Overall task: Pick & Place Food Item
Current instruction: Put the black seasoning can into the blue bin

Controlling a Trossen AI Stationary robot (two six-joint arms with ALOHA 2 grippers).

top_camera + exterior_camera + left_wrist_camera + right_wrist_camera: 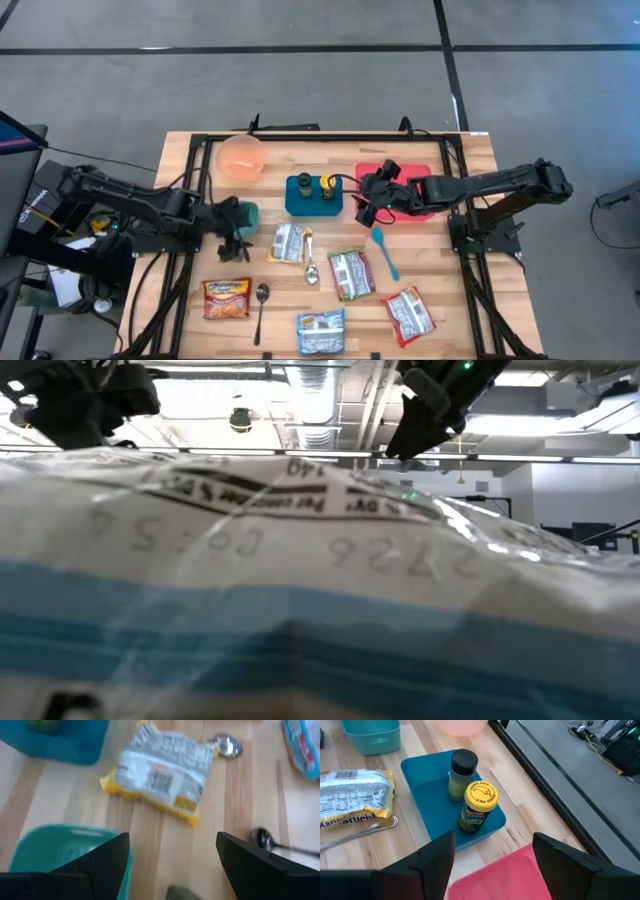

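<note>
Several noodle packets lie flat on the wooden table. The yellow-edged packet (290, 243) (162, 772) lies nearest my left gripper (235, 238) (172, 865), which hovers open above the table beside a teal cup (248, 213) (55, 850). My right gripper (368, 203) (492, 865) hangs open over the near left corner of the red tray (400, 178) (500, 880), facing a blue tray (300, 205) (427, 785). In that tray stand a yellow-lidded bottle (477, 807) and a black-lidded bottle (460, 775). Nothing is between either pair of fingers.
Other packets lie at the near side: green (350, 273), orange (227, 298), blue (320, 332), red (408, 313). The blue one fills the low view (320, 590). A pink bowl (241, 157) stands at the back. Metal spoons (310, 265) (261, 300) and a blue spoon (385, 252) lie between the packets.
</note>
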